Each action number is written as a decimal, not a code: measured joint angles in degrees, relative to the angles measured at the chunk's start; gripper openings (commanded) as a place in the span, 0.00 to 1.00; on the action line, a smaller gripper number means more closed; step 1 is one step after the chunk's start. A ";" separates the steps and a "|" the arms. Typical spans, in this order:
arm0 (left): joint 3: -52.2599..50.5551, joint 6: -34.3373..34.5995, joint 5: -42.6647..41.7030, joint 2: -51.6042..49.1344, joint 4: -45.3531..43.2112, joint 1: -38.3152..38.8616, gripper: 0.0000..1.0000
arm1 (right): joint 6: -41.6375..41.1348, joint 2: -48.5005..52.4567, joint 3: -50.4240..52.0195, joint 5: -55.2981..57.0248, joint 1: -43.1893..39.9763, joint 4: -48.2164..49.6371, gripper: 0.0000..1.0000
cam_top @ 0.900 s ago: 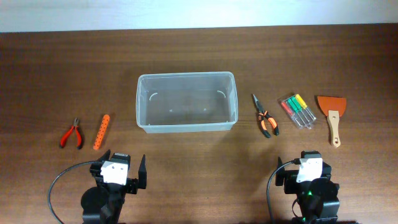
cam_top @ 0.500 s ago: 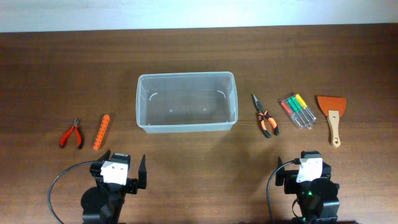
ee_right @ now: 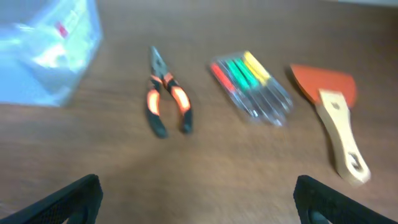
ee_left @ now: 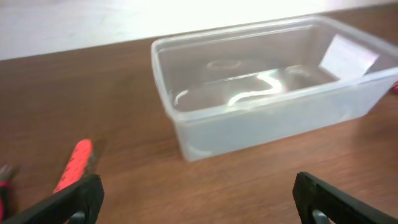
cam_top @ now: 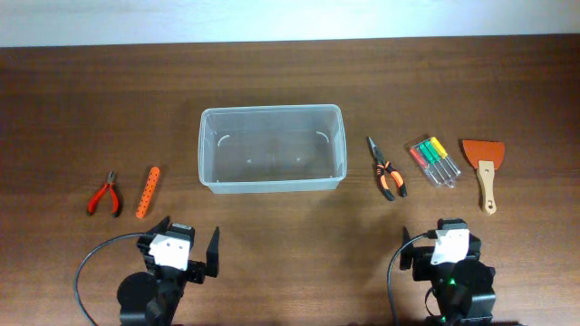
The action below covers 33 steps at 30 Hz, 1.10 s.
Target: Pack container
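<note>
Closest in, left claw (ee_left: 198,200) spread wide; right claw (ee_right: 198,200) spread likewise. Ahead-left of left claw: orange strip (ee_left: 73,163) on the table (ee_left: 124,87). Ahead of right claw: pliers (ee_right: 166,102), screwdriver set (ee_right: 252,87), scraper (ee_right: 333,118). Farther ahead-right of left claw: container (ee_left: 261,118), upright, well apart from both claws.

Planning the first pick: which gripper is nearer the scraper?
Right. The right gripper sits close in front of the scraper; the left gripper is far off, beyond the container.
</note>
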<state>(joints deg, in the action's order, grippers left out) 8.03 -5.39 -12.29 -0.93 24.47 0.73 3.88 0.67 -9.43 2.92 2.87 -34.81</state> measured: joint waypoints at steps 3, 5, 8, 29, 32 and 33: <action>0.02 3.30 -1.29 0.00 -4.79 0.00 0.99 | -0.02 0.00 0.00 -4.83 -0.02 1.73 0.99; 0.83 5.07 -1.55 -0.09 -7.93 0.00 0.99 | -0.79 0.17 -0.37 -7.13 -0.02 0.96 0.98; 6.97 6.38 -2.08 -4.50 -7.48 -0.11 0.99 | -1.95 4.50 -5.05 -8.39 -0.02 -1.75 0.99; 57.90 -0.50 -2.45 -82.77 7.74 -14.75 0.99 | -3.96 69.48 -68.43 -0.22 -5.97 -30.82 0.99; 57.90 -2.43 -2.47 -84.87 8.11 -14.75 0.99 | -3.39 73.44 -68.48 1.66 -15.23 -28.96 0.99; 57.90 -2.71 -2.47 -85.24 8.17 -14.75 0.99 | -2.86 74.97 -68.54 2.05 -18.45 -27.41 0.99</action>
<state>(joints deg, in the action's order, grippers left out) 65.93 -8.10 -14.76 -86.17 32.64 -14.02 1.02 75.64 -77.97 4.97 -15.57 -62.22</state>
